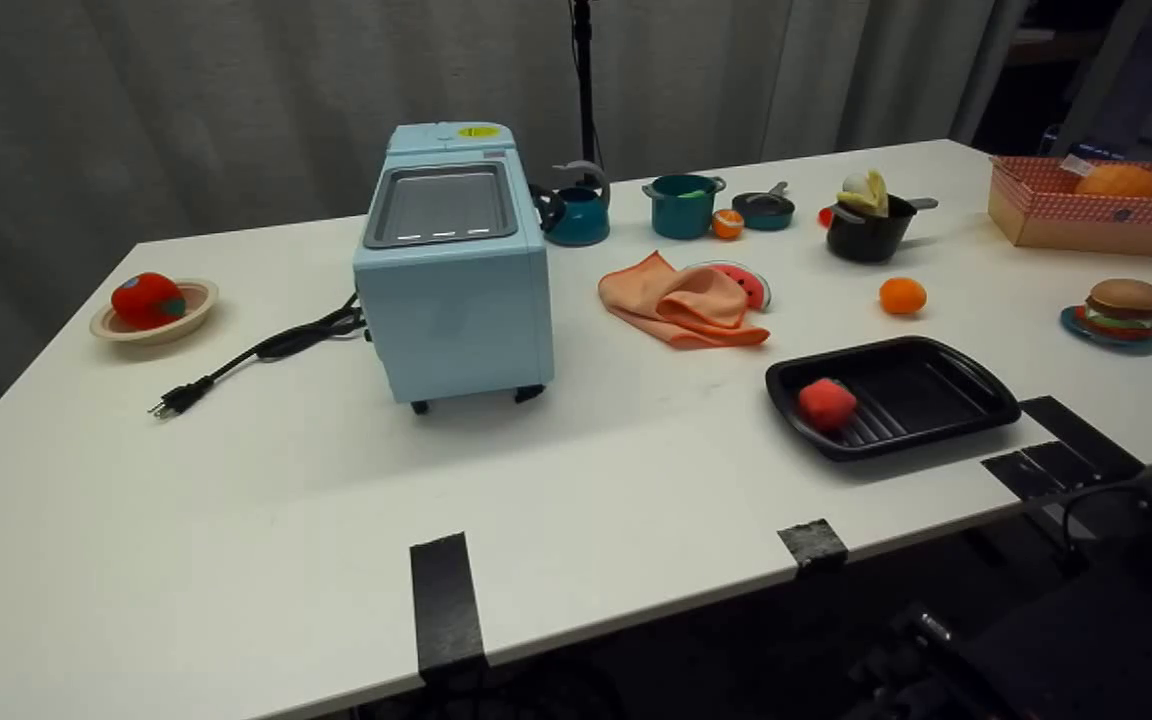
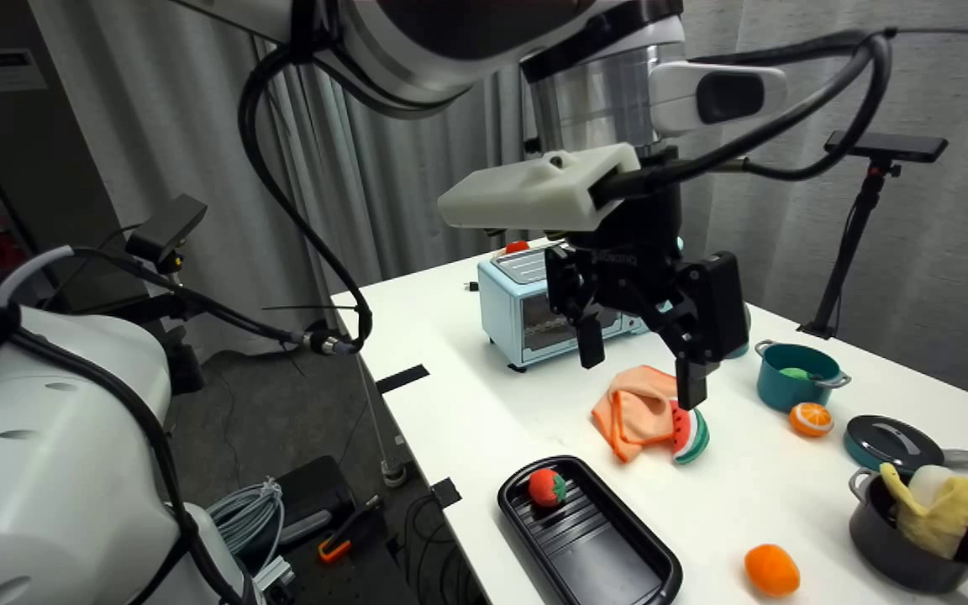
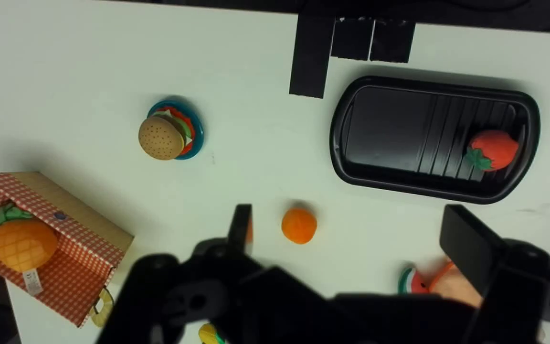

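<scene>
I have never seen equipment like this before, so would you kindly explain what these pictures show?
The machine is a robot arm ending in a gripper with two jaws, a little like a thumb and finger. Two pictures view the scene from outside; the wrist view is taken from the arm's end, looking down past the jaws.

On the white table stand a light-blue toaster oven, a teal pot and a black pot. A black tray holds a red strawberry. There are also a peach cloth, a toy burger and a checked basket.

Nothing is held: the jaws stand open above the table. In the wrist view an orange fruit appears between them, but it lies on the table below.
</scene>
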Robot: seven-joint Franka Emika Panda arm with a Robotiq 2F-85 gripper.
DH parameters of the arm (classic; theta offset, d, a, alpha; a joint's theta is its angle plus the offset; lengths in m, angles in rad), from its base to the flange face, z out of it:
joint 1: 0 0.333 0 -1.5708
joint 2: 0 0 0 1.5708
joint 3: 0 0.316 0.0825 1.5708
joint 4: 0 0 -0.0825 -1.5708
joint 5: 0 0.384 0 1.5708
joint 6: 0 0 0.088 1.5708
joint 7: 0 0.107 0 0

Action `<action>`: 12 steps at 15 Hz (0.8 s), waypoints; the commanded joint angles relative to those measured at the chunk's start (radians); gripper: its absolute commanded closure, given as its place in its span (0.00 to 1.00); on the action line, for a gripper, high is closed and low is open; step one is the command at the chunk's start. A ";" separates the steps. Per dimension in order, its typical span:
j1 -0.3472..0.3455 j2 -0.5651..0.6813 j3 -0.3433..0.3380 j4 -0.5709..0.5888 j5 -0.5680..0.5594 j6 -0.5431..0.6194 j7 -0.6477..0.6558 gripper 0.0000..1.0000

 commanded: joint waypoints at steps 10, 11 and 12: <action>0.019 0.201 -0.015 0.099 0.010 0.064 -0.004 0.00; 0.021 0.244 -0.016 0.122 0.015 0.078 -0.004 0.00; 0.022 0.294 -0.020 0.152 0.021 0.093 -0.010 0.00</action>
